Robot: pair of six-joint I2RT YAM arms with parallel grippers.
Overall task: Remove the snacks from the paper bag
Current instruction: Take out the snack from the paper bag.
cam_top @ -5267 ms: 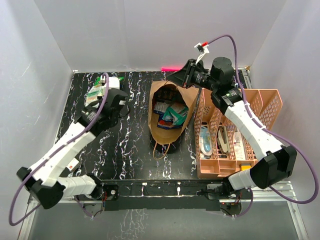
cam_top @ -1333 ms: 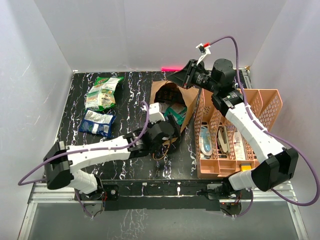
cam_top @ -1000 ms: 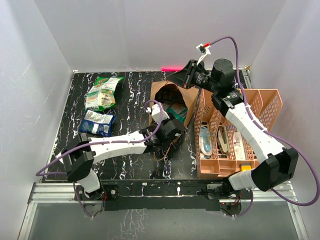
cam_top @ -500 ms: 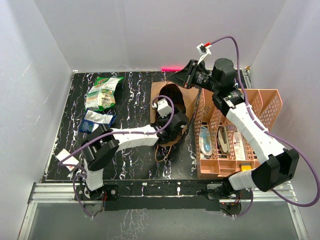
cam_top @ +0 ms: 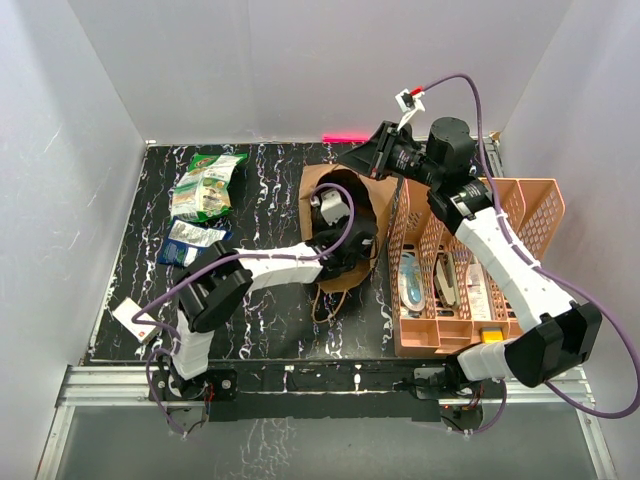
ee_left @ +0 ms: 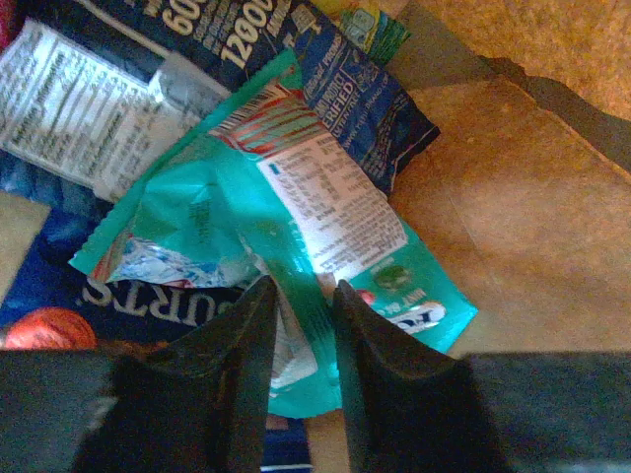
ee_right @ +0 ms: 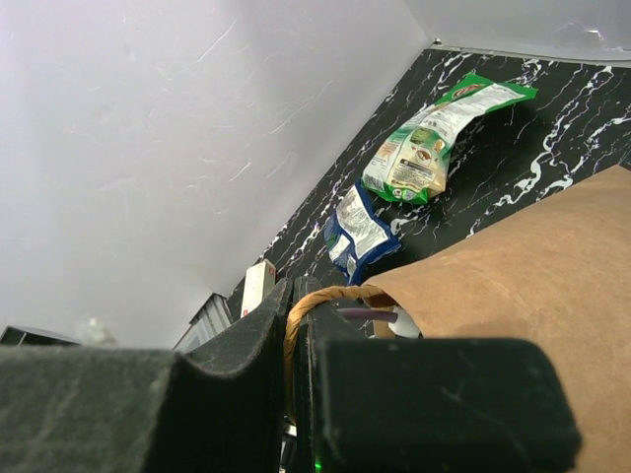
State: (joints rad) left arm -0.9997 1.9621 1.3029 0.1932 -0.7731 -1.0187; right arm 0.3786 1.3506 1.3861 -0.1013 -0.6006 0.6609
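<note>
2 snacks lie out on the black marbled tabletop (cam_top: 270, 320) in the upper left of the top view: a green-white packet (cam_top: 208, 185) and a blue packet (cam_top: 193, 243) just below it in frame. The right wrist view shows the same 2 packets in its upper middle, beyond the bag wall.

The paper bag (cam_top: 340, 275) stands mid-frame, mouth open, with the salmon-pink organiser (cam_top: 520, 205) just to its right. The left arm reaches across from lower left and goes down into the bag mouth.

The left wrist view is inside the bag. The left pincer (ee_left: 302, 296) is narrow, both fingers low in frame, and a fold of the teal packet (ee_left: 246, 217) sits nipped between them. That packet lies label side up, tilted, on the other packets in the bag. Under its left edge is a dark blue BURTS packet (ee_left: 59, 286), and a navy packet (ee_left: 335, 69) lies above it in frame, partly covered by it.

The right pincer (ee_right: 294, 315) is closed tight on the bag's brown handle loop (ee_right: 325, 294) at the upper rim, top centre of the top view, holding that side up.
</note>
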